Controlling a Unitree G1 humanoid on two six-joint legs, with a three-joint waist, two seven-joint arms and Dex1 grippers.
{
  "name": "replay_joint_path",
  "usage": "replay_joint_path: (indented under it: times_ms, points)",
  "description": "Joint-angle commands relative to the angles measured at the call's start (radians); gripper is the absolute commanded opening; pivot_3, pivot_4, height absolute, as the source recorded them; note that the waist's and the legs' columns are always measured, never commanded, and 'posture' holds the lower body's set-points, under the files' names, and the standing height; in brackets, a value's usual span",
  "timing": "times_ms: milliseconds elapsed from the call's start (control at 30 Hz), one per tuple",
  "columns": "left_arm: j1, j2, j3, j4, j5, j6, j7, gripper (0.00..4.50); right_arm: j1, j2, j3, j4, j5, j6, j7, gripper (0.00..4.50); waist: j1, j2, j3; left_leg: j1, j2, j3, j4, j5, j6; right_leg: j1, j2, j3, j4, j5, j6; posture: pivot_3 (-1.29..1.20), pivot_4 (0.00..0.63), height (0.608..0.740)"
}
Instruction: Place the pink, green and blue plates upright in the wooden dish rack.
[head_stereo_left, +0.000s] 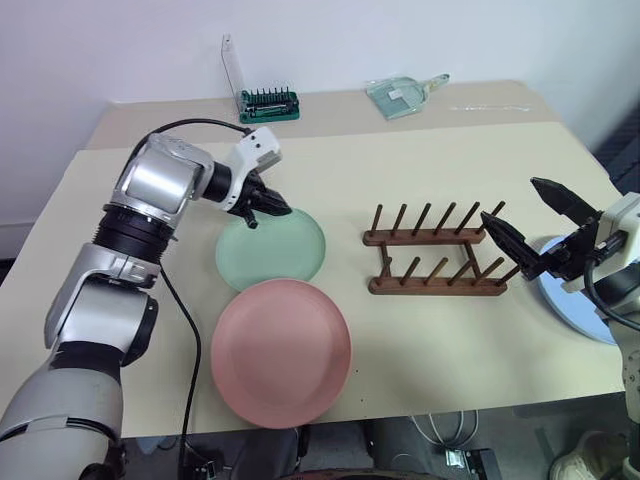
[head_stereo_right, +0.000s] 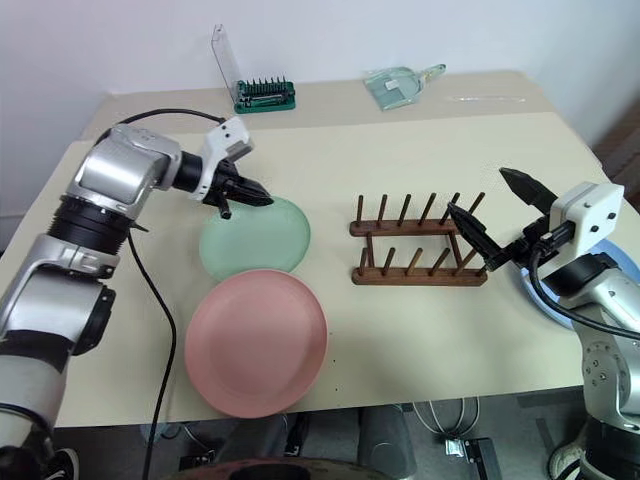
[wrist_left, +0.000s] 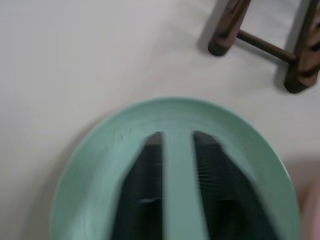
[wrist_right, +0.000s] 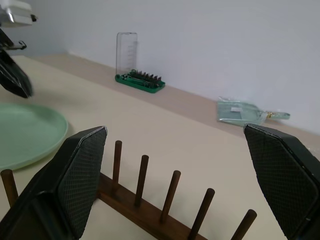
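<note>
The green plate (head_stereo_left: 278, 250) lies flat on the table, left of the middle. The pink plate (head_stereo_left: 280, 352) lies flat in front of it, slightly overlapping its near rim. My left gripper (head_stereo_left: 262, 207) hovers shut over the green plate's far left rim, pointing towards the wooden dish rack (head_stereo_left: 437, 262); its fingers (wrist_left: 150, 180) hold nothing. The rack stands empty to the right of the plates. My right gripper (head_stereo_left: 511, 198) is open at the rack's right end, just above the pegs. The blue plate (head_stereo_left: 572, 305) lies under that arm at the table's right edge, partly hidden.
A green screwdriver-bit holder (head_stereo_left: 268, 104) with a raised clear lid stands at the back. A clear plastic scoop (head_stereo_left: 400, 95) lies further right. A black cable (head_stereo_left: 185, 330) hangs off my left arm. The front edge of the table (head_stereo_left: 450, 400) runs just past the pink plate.
</note>
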Motion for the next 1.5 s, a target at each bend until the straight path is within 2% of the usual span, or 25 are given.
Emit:
replay_joint_path:
  times_ms: [33, 167, 267, 433, 500, 667, 800, 933, 1000, 1067, 1133, 1200, 1300, 1500]
  points:
    - [-0.077, 0.034, 0.086, -0.049, -0.153, 0.157, -0.143, 0.00, 0.013, -0.028, -0.057, -0.030, 0.084, 0.039, 0.026, 3.55, 0.003, -0.001, 0.001, 0.000, 0.000, 0.000, 0.000, 0.000, 0.000, 0.000, 0.000, 0.000, 0.000, 0.000, 0.000, 0.00, 0.150, 0.740]
    - [-0.162, 0.107, 0.153, 0.010, -0.250, 0.228, -0.255, 0.00, 0.042, -0.035, -0.080, -0.060, 0.118, 0.056, 0.029, 1.60, 0.002, -0.001, 0.001, -0.001, 0.000, 0.000, 0.000, 0.000, 0.001, 0.000, 0.000, 0.000, 0.000, 0.000, 0.000, 0.00, 0.150, 0.740]
    - [-0.205, 0.163, 0.181, 0.039, -0.388, 0.291, -0.291, 0.00, 0.056, -0.040, -0.092, -0.070, 0.146, 0.064, 0.040, 0.06, -0.006, -0.001, 0.000, 0.000, 0.000, 0.000, 0.000, 0.000, 0.001, -0.001, 0.000, 0.000, 0.001, 0.000, 0.000, 0.00, 0.150, 0.740]
    - [-0.232, 0.172, 0.204, 0.036, -0.541, 0.379, -0.294, 0.00, 0.074, -0.049, -0.114, -0.087, 0.237, 0.096, 0.081, 0.06, -0.010, -0.001, 0.001, 0.001, 0.000, 0.000, 0.000, -0.002, 0.004, 0.001, 0.000, 0.000, 0.001, 0.000, 0.000, 0.00, 0.150, 0.740]
    - [-0.222, 0.143, 0.204, -0.001, -0.566, 0.414, -0.293, 0.00, 0.098, -0.061, -0.131, -0.097, 0.296, 0.123, 0.120, 0.06, -0.009, -0.001, 0.001, 0.001, 0.000, -0.001, 0.000, -0.002, 0.004, 0.001, 0.000, 0.000, 0.001, 0.000, 0.000, 0.00, 0.150, 0.740]
    - [-0.204, 0.034, 0.262, -0.116, -0.699, 0.571, -0.250, 0.00, 0.172, -0.095, -0.150, -0.116, 0.324, 0.147, 0.190, 0.06, -0.002, -0.001, 0.001, 0.000, 0.000, 0.000, 0.000, 0.000, 0.001, 0.000, 0.000, 0.000, 0.001, 0.000, 0.000, 0.00, 0.150, 0.740]
    - [-0.109, -0.013, 0.174, -0.299, -0.734, 0.611, -0.213, 0.00, 0.200, -0.112, -0.141, -0.111, 0.319, 0.154, 0.221, 0.06, -0.005, -0.001, 0.001, 0.001, 0.000, 0.000, 0.000, 0.000, 0.001, 0.001, 0.000, 0.001, 0.001, 0.000, 0.001, 0.00, 0.150, 0.740]
    - [-0.021, -0.011, -0.066, -0.432, -0.587, 0.435, -0.205, 0.00, 0.251, -0.131, -0.112, -0.087, 0.222, 0.125, 0.271, 0.06, -0.002, -0.001, 0.000, 0.002, 0.000, 0.002, 0.000, 0.000, 0.000, 0.000, 0.000, 0.003, 0.002, 0.000, 0.000, 0.00, 0.150, 0.740]
    - [-0.011, -0.011, -0.136, -0.452, -0.538, 0.361, -0.219, 0.00, 0.275, -0.145, -0.096, -0.076, 0.167, 0.111, 0.292, 0.06, 0.003, -0.001, 0.001, 0.001, 0.000, 0.003, 0.001, 0.000, 0.000, 0.000, 0.000, 0.004, 0.002, 0.000, 0.000, 0.00, 0.150, 0.740]
    - [-0.011, -0.035, -0.192, -0.434, -0.461, 0.285, -0.179, 0.00, 0.302, -0.163, -0.068, -0.052, 0.070, 0.064, 0.308, 0.06, 0.006, -0.001, 0.001, 0.001, 0.000, 0.004, 0.001, 0.000, 0.000, 0.000, 0.000, 0.004, 0.001, -0.001, 0.001, 0.00, 0.150, 0.740]
    - [0.001, -0.101, -0.257, -0.414, -0.361, 0.222, -0.076, 0.00, 0.286, -0.163, -0.061, -0.030, 0.038, 0.055, 0.288, 0.06, 0.008, -0.001, 0.001, 0.001, 0.000, 0.004, 0.001, -0.001, 0.001, 0.001, 0.000, 0.004, 0.000, -0.001, 0.001, 0.00, 0.150, 0.740]
    - [0.021, -0.127, -0.301, -0.424, -0.297, 0.162, -0.041, 0.00, 0.287, -0.171, -0.047, -0.019, -0.002, 0.045, 0.285, 0.06, 0.008, -0.001, 0.001, 0.001, 0.000, 0.004, 0.001, -0.002, 0.004, 0.002, -0.001, 0.004, -0.001, -0.001, 0.001, 0.00, 0.150, 0.740]
    - [0.065, -0.216, -0.307, -0.442, -0.263, 0.161, 0.064, 0.00, 0.339, -0.187, -0.006, -0.012, -0.102, 0.009, 0.305, 0.06, 0.006, -0.001, 0.001, 0.001, 0.000, 0.004, 0.001, -0.002, 0.004, 0.002, 0.000, 0.004, -0.001, -0.001, 0.001, 0.00, 0.150, 0.740]
    - [0.144, -0.355, -0.361, -0.446, -0.174, 0.161, 0.232, 0.00, 0.331, -0.186, 0.032, 0.001, -0.171, -0.031, 0.297, 0.06, 0.006, -0.001, 0.001, 0.001, 0.000, 0.006, 0.001, -0.001, 0.002, 0.002, -0.001, 0.005, -0.002, -0.001, 0.001, 0.00, 0.150, 0.740]
